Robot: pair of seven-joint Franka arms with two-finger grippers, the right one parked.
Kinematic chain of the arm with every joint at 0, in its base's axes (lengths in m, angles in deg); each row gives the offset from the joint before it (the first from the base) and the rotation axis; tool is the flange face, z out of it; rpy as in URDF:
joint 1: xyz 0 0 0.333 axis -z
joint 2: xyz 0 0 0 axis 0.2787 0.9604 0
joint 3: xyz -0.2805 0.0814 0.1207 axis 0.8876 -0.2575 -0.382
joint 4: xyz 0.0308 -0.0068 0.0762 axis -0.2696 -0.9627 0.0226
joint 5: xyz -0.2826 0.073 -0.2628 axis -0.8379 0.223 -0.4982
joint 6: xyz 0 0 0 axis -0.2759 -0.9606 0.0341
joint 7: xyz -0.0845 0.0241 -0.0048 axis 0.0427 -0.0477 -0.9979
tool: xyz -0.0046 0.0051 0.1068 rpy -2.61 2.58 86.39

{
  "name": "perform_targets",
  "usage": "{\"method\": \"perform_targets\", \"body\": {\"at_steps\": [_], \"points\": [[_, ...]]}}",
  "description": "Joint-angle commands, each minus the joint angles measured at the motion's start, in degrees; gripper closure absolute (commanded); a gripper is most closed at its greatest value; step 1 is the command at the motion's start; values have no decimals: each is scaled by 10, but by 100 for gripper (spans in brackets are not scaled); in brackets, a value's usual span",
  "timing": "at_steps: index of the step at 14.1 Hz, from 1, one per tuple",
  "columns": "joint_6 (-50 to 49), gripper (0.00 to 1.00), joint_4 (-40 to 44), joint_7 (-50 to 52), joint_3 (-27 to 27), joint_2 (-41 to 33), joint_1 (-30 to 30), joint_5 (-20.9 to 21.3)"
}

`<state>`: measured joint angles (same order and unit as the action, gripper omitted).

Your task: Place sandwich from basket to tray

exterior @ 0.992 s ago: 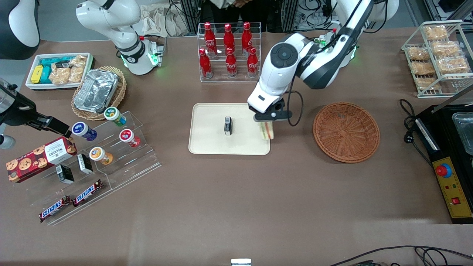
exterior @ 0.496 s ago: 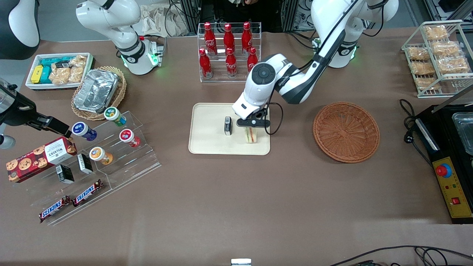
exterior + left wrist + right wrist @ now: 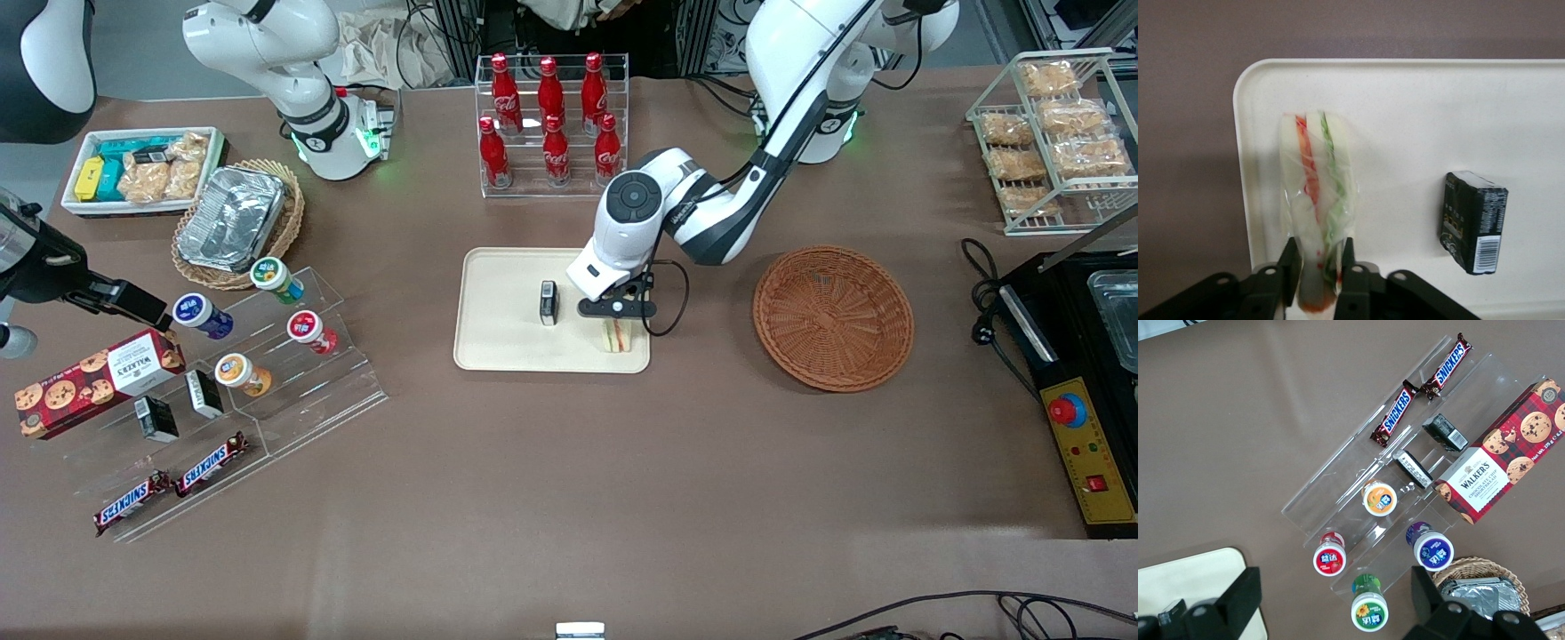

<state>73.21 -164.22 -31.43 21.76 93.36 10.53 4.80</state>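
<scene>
Gripper (image 3: 1318, 277) fingers (image 3: 1290, 261) clamp the sandwich (image 3: 1317, 193) over the tray (image 3: 1405, 133); basket (image 3: 833, 317) nearby.

Matt cream plastic tray (image 3: 507, 302), sandwich (image 3: 1317, 200) in clear glossy film, pinched by matt black gripper (image 3: 1318, 267) over the tray, rough woven wicker basket (image 3: 833, 317), glossy black packet (image 3: 1473, 221), matt brown table (image 3: 569, 489)

Bright, even overhead light; soft shadows; left wrist view slightly blurred.
</scene>
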Motion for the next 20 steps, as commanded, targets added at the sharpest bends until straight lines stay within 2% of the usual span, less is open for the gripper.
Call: {"method": "perform_targets", "body": {"at_steps": [1, 3, 6, 7, 12, 14, 17, 20], "points": [[3, 0, -7, -1, -2, -7, -1, 24], [-31, 0, -5, 4, -13, -27, -1, 25], [-220, 0, 34, 5, -30, -85, -9, 24], [-248, 0, 40, 6, -29, -107, -34, 19], [-275, 0, 46, 3, -31, -189, -120, 35], [-294, 0, 45, -52, -31, -218, -166, 56], [-317, 0, 45, -175, -29, -251, -249, 51], [-351, 0, 46, -303, -30, -270, -308, 44]]}}
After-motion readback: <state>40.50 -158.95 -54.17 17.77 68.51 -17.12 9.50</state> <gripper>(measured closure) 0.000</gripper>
